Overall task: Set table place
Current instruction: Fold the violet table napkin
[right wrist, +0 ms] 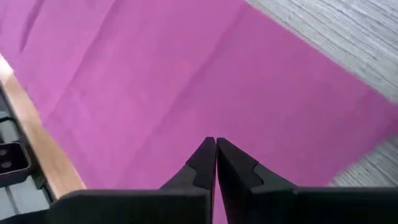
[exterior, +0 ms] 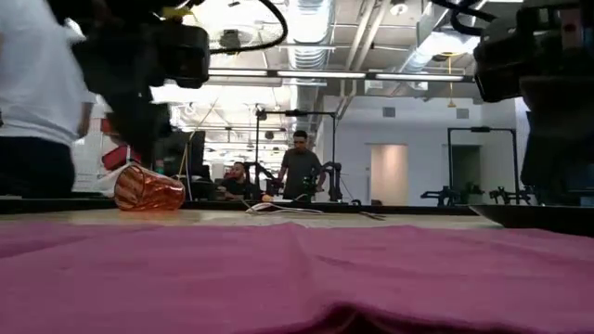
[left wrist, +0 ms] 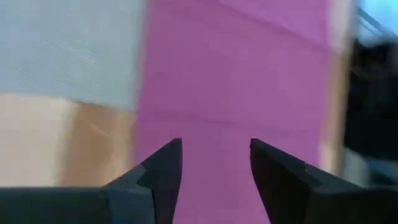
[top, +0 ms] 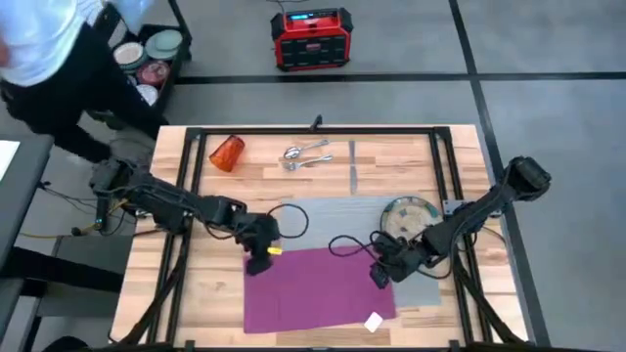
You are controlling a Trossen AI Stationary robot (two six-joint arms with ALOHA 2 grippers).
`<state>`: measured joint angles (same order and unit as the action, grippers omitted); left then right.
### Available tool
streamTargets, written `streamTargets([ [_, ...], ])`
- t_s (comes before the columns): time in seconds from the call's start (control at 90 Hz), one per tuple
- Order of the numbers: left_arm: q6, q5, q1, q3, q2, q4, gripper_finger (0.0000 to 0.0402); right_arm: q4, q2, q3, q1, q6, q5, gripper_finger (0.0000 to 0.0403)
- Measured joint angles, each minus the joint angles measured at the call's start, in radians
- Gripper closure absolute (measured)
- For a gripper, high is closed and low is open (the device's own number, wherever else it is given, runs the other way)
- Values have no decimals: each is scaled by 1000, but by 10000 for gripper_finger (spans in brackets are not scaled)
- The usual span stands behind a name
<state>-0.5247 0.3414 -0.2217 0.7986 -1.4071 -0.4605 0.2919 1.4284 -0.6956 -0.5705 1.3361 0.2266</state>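
Overhead, scene: a magenta napkin is seen spread on the wooden counter, overlapping the grey placemat.
Left gripper: positioned at the napkin's far left corner, fingers parted, nothing held.
Right gripper: poised at the napkin's right edge, fingers pressed together, empty.
Plate: set on the placemat's right side.
Orange cup: laid on its side near the far edge.
Cutlery: grouped beside the cup.

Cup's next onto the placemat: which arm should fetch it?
Left, probably. The orange cup lies tipped at the table's far left, on the left gripper's side, fingers open. The right gripper, shut, sits across the napkin.
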Motion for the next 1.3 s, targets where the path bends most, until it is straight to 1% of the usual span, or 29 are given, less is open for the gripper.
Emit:
streamTargets([
  [0.089,16,84,-11,0,-21,-56,246,19,0,0,2,0,-16,402],
  [0.133,23,104,-19,0,-39,-74,252,22,0,0,2,0,-17,402],
  [0.2,39,114,-32,-1,-71,-99,260,23,0,0,6,0,-17,402],
  [0.411,72,108,-47,-1,-219,-59,280,22,0,0,25,-5,-20,402],
  [0.567,43,118,-47,7,-297,-110,294,23,0,0,30,-8,-44,402],
  [0.611,19,129,-46,9,-303,-139,300,22,0,0,30,-8,-46,402],
  [0.711,-38,142,-49,2,-293,-270,314,22,0,0,30,-8,-46,402],
  [0.889,-170,154,-59,-7,-242,-382,336,22,0,0,49,-25,-46,402],
  [1.033,-277,230,-71,-3,-202,-329,349,19,0,0,73,-43,-46,402],
  [1.144,-335,276,-86,-3,-198,-198,364,3,0,0,93,-66,-46,402],
  [1.233,-365,348,-97,-3,-199,-87,390,0,0,0,113,-98,-60,402],
  [1.3,-384,360,-100,-2,-199,-35,397,-25,-1,0,133,-136,-78,402],
])
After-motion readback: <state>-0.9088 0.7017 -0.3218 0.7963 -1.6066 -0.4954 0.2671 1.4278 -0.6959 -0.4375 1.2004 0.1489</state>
